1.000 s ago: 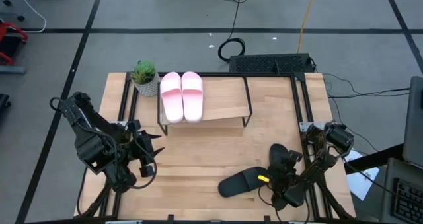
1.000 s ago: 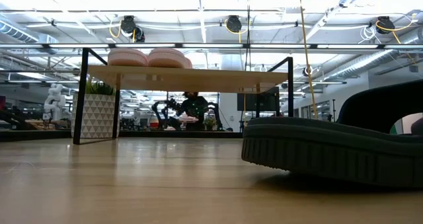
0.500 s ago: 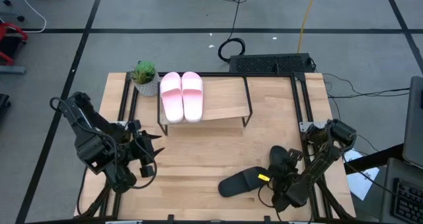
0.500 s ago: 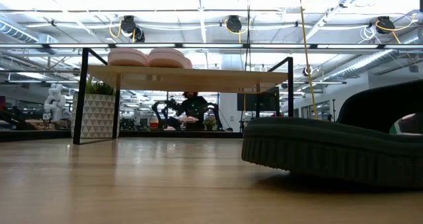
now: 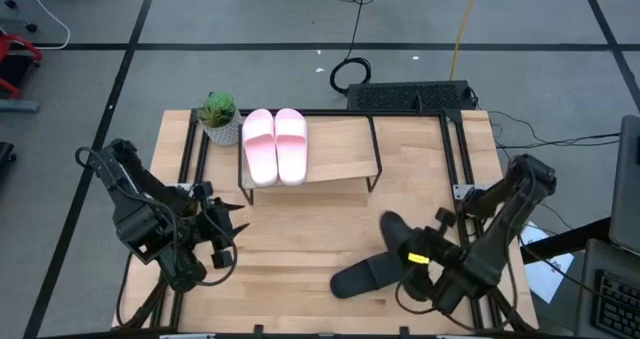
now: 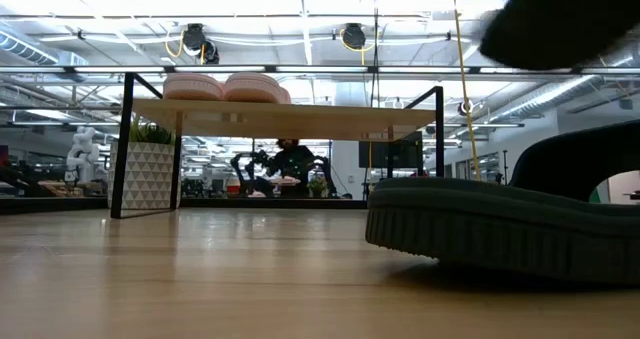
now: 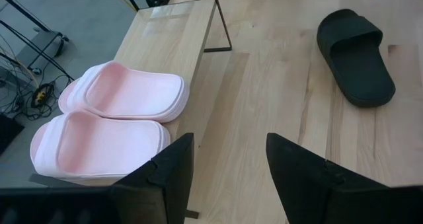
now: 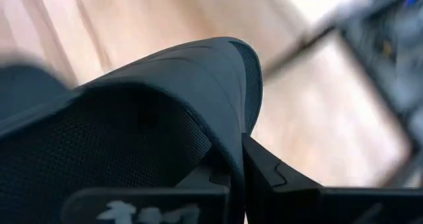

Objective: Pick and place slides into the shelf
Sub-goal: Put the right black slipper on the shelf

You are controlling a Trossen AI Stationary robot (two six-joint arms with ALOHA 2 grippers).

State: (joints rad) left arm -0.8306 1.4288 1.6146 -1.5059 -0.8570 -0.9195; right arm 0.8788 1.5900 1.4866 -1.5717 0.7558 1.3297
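Observation:
Two pale pink slides [image 5: 275, 145] lie side by side on the left part of the wooden shelf [image 5: 338, 151], also seen in the left wrist view [image 7: 112, 121]. One black slide [image 5: 362, 276] lies flat on the table near its near edge [image 6: 500, 229]. My right gripper [image 5: 414, 257] is shut on the other black slide [image 5: 392, 231], held in the air above the table; it shows as a dark blur [image 6: 560, 19] in the low view. My left gripper [image 7: 228, 178] waits open at the table's left side. My right gripper holds the second black slide by a curved edge [image 8: 232, 128]. One finger [image 8: 264, 174] lies against its outer side; the slide itself hides the other finger. The slide is lifted clear of the table, reaching from the fingers toward the shelf.
A small potted plant [image 5: 219, 117] stands at the shelf's left end. Black frame rails [image 5: 455, 169] run along the table's left and right sides. Bare shelf top lies to the right of the pink pair, and bare tabletop [image 5: 300, 229] between shelf and black slide.
My right gripper has risen and moved toward the table's left and far side, carrying one black slide up off the table. In the low view that slide has left the table top and now shows high up. The other black slide has stayed put.

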